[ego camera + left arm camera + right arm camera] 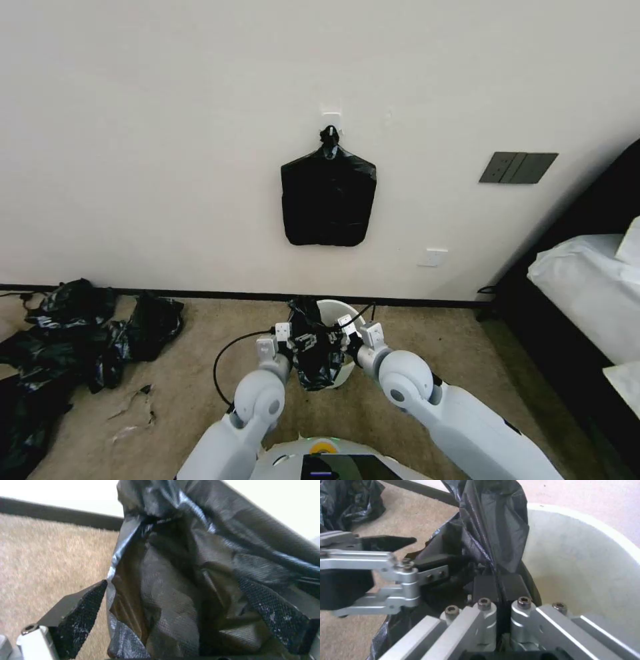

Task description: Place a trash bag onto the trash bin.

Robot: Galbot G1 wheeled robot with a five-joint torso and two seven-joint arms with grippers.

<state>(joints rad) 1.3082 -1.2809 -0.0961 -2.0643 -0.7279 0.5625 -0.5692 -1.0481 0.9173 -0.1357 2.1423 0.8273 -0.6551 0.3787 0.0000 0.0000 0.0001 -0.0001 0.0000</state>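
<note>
From the head view, both arms reach forward and meet low over the carpet (413, 333), near the wall (167, 167). The bag (313, 363) hangs bunched between the left gripper (301, 341) and the right gripper (339, 337), draped over the near left side of the bin (333, 312), which stands just short of the skirting. A black bundle (328, 195) hangs on a wall hook above, and a heap of bags (73, 333) lies far left on the floor.

In the left wrist view, the left gripper (186, 610) has its fingers (83, 615) spread wide, with wrinkled bag (173, 580) film filling the gap between them.

In the right wrist view, the right gripper (500, 586) is pinched tight on a fold of the bag (493, 525), right at the bin (583, 555) rim. The left gripper (416, 552) sits just beside it, fingers apart.
</note>
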